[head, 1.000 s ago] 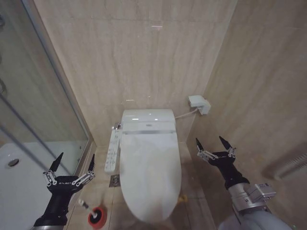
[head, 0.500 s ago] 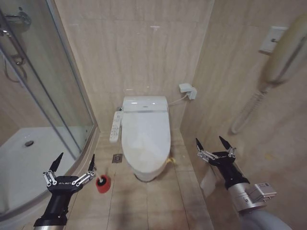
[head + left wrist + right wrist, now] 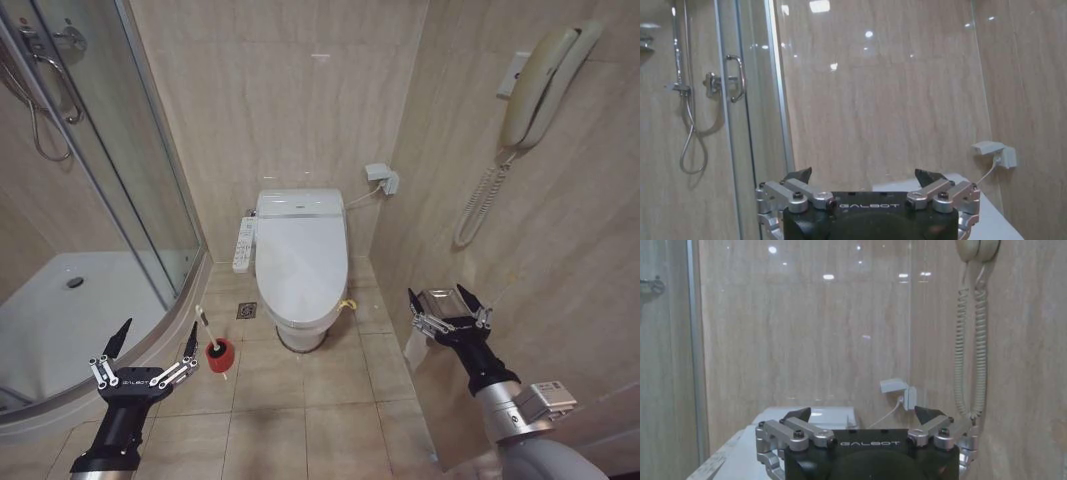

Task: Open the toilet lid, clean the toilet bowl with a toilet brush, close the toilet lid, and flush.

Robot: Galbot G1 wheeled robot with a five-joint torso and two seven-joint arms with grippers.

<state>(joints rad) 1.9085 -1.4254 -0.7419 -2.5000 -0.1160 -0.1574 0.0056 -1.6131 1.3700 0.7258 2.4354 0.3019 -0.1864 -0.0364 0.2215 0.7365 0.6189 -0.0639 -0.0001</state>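
Toilet lid (image 3: 300,255) lying shut at 12 o'clock: likely light, rigid, slippery; lift at front edge. Left gripper (image 3: 152,341) and right gripper (image 3: 441,299) hanging wide open, empty.

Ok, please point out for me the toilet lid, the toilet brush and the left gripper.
toilet lid (image 3: 298,265), head view, middle of its closed smooth top.
toilet brush (image 3: 205,328), head view, on the thin white handle above the red holder.
left gripper (image 3: 154,335), head view, midway between its spread fingertips.

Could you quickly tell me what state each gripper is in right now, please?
Left gripper: open, holding nothing, raised near the shower enclosure.
Right gripper: open, holding nothing, raised by the right-hand wall.
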